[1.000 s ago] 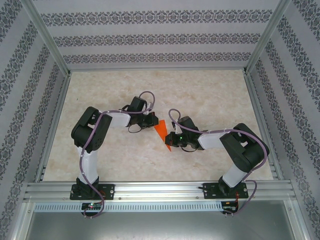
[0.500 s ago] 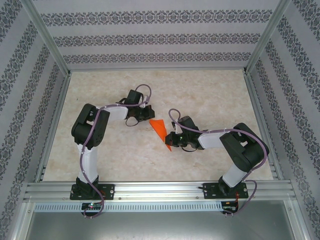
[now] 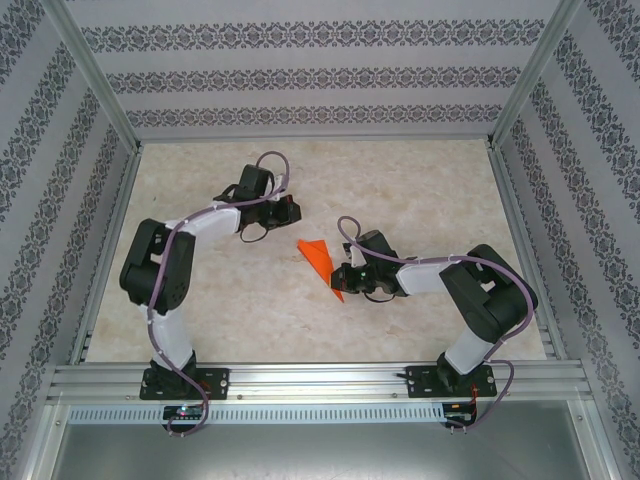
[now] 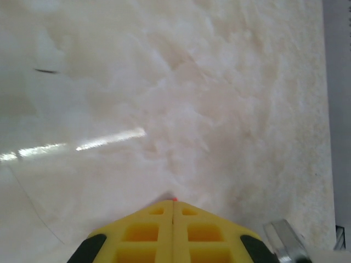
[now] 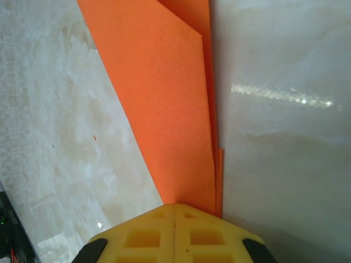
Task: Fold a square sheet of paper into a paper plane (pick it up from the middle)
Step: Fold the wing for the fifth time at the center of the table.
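Bright, even light; glare streaks the table (image 4: 109,139).

Paper plane (image 5: 164,98), partly hidden
Its wide end, away from the right gripper (image 5: 174,206), is cut by the picture's edge; its narrow end slips beneath that gripper, perhaps pinched.

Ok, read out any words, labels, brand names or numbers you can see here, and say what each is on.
No readable text anywhere.
The orange paper is plain; the left pincer and right pincer bear no marking; the table and patterned walls carry no lettering.
Circuit boards by the arm bases: too small to read.
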`<state>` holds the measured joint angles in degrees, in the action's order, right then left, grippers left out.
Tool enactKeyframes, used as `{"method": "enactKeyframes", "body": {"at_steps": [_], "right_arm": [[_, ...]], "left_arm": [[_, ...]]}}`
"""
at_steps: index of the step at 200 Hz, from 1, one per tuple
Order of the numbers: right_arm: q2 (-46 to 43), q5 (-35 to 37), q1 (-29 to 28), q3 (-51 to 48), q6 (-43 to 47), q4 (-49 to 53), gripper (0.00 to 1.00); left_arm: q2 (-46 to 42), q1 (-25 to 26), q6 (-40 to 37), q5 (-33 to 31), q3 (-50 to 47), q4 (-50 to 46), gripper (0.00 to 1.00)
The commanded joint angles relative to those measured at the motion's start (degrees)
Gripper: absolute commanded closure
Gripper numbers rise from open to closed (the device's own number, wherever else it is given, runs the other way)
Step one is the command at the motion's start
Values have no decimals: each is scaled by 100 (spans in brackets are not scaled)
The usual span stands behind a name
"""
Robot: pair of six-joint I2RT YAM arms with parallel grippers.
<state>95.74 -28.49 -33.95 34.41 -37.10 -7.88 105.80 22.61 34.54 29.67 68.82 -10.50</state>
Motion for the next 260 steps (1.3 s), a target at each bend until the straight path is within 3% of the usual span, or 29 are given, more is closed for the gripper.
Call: {"method": "enactKeyframes", "body": {"at_steps": [1, 48, 91, 160, 260], "right_arm": [[302, 419, 75, -349, 160, 1505, 100], [249, 487, 118, -433, 67, 1441, 100], [135, 513, 119, -506, -25, 1384, 100], [76, 494, 120, -600, -69, 1399, 100], [61, 525, 128, -644, 8, 1546, 100]], "left_arm": [[-356, 470, 237, -256, -377, -225, 98], [-383, 1327, 1021, -335, -1118, 491, 100], [-39, 1622, 1499, -207, -1382, 1181, 100], [318, 1591, 1163, -744, -1265, 772, 100], [582, 816, 864, -148, -1345, 1404, 100]]}}
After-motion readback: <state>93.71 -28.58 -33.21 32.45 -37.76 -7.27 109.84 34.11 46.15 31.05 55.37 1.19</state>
